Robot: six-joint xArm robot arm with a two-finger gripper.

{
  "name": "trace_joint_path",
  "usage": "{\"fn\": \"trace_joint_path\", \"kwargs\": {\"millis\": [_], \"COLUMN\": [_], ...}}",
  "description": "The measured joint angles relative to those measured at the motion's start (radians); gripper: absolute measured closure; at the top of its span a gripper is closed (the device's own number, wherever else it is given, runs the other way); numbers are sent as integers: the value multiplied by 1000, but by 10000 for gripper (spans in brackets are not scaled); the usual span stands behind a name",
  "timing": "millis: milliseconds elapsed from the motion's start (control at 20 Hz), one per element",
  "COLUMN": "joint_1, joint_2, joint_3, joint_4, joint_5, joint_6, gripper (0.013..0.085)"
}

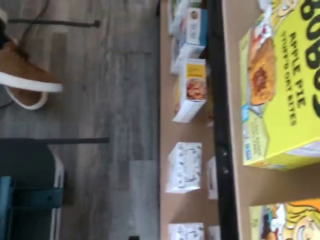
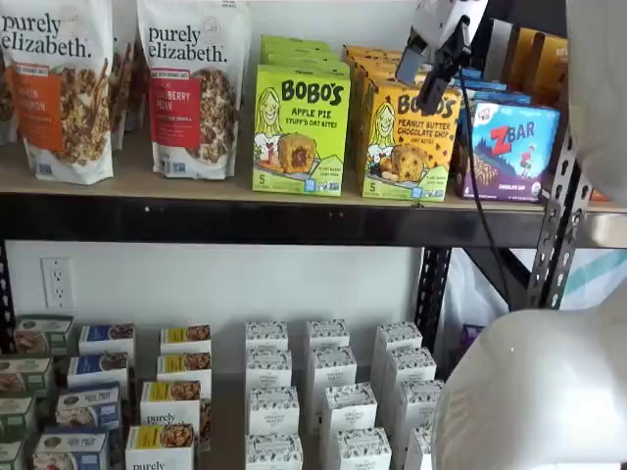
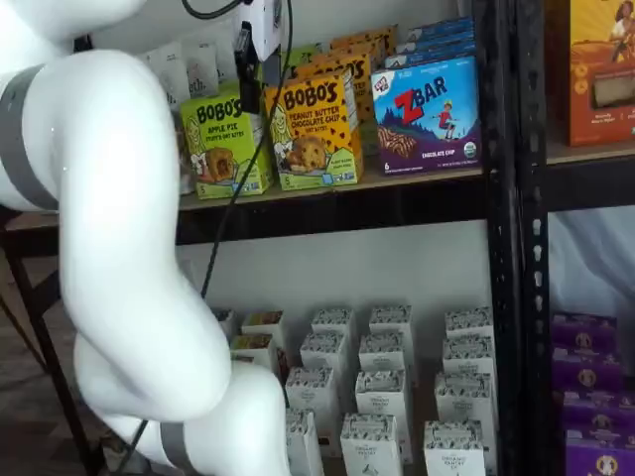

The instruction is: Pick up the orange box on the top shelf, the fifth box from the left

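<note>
The orange box (image 2: 407, 147) stands upright on the top shelf (image 2: 196, 191), between a green Apple Pie box (image 2: 299, 127) and a blue ZBar box (image 2: 509, 147). More orange cartons stand in a row behind it. My gripper (image 2: 416, 86) hangs from above, in front of the orange box's upper edge. Its two black fingers stand apart, open, with nothing between them. The orange box (image 3: 317, 124) shows in both shelf views, with the gripper (image 3: 246, 74) seen side-on by its top edge. The wrist view catches a corner of the orange box (image 1: 292, 220) beside the green box (image 1: 280, 85).
Granola bags (image 2: 191, 88) fill the shelf's left part. Small white boxes (image 2: 323, 392) crowd the lower shelf. A black rack upright (image 3: 501, 198) rises right of the ZBar box (image 3: 427, 114). My white arm (image 3: 109, 248) covers the left side. A cable (image 2: 480, 196) hangs down.
</note>
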Motion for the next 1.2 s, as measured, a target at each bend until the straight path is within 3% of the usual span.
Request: {"fn": "trace_joint_path", "kwargs": {"millis": [300, 1200], "joint_1": [15, 12], "joint_2": [-5, 144], "joint_3": [18, -97], "joint_4": [-14, -80], "joint_5": [-88, -138], "joint_6": [5, -24], "gripper": [130, 130]}}
